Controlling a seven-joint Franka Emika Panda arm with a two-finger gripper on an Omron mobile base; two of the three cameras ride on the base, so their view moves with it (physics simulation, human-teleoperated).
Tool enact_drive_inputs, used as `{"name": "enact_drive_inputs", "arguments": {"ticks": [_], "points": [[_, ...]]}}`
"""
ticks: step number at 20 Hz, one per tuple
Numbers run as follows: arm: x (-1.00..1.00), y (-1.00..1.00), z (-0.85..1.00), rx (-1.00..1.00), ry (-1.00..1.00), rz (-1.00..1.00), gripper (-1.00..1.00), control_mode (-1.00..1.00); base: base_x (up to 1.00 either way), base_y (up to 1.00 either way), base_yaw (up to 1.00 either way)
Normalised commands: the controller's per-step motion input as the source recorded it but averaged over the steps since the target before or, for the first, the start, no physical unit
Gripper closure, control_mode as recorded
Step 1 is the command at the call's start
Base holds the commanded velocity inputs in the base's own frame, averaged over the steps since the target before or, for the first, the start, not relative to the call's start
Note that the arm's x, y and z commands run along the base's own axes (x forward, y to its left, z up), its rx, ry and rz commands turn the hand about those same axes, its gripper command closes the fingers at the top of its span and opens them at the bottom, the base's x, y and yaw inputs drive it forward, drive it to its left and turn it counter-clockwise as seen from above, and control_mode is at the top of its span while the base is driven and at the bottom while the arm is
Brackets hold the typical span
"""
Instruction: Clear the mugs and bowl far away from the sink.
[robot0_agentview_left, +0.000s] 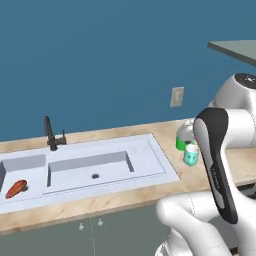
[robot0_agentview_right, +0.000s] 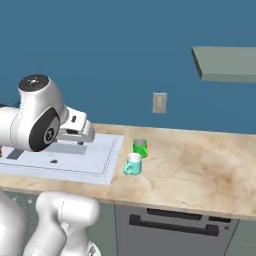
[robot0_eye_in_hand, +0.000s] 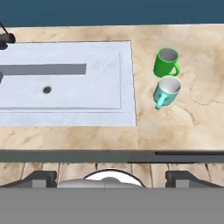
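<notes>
Two mugs stand side by side on the marble counter just right of the sink (robot0_eye_in_hand: 65, 83). The bright green mug (robot0_eye_in_hand: 166, 62) is farther back. The teal mug (robot0_eye_in_hand: 167, 91) is in front of it, handle toward the sink. Both also appear in the right base view, the green mug (robot0_agentview_right: 140, 147) and the teal mug (robot0_agentview_right: 133, 164). My gripper (robot0_eye_in_hand: 111, 178) hangs high above the counter's front edge, left of the mugs, open with nothing between its fingers (robot0_eye_in_hand: 41, 177). The bowl is out of view.
A black faucet (robot0_agentview_left: 50, 132) stands behind the sink, and an orange-red item (robot0_agentview_left: 16, 188) lies in the left basin. A wall outlet (robot0_agentview_right: 159, 102) and a grey shelf (robot0_agentview_right: 225, 62) are above the counter (robot0_agentview_right: 200, 175), which runs on to the right.
</notes>
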Motion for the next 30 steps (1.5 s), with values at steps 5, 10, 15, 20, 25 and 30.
{"name": "enact_drive_inputs", "arguments": {"ticks": [5,10,15,20,25,30], "points": [[0.00,0.00,0.00,0.00,0.00,0.00,-1.00,1.00,0.08,-0.06,-0.32],[0.00,0.00,0.00,0.00,0.00,0.00,-1.00,1.00,0.24,0.14,-0.25],[0.00,0.00,0.00,0.00,0.00,0.00,-1.00,1.00,0.47,0.01,-0.22],[0.00,0.00,0.00,0.00,0.00,0.00,-1.00,1.00,0.40,-0.01,-0.15],[0.00,0.00,0.00,0.00,0.00,0.00,-1.00,1.00,0.18,-0.01,-0.22],[0.00,0.00,0.00,0.00,0.00,0.00,-1.00,1.00,0.13,0.00,-0.24]]}}
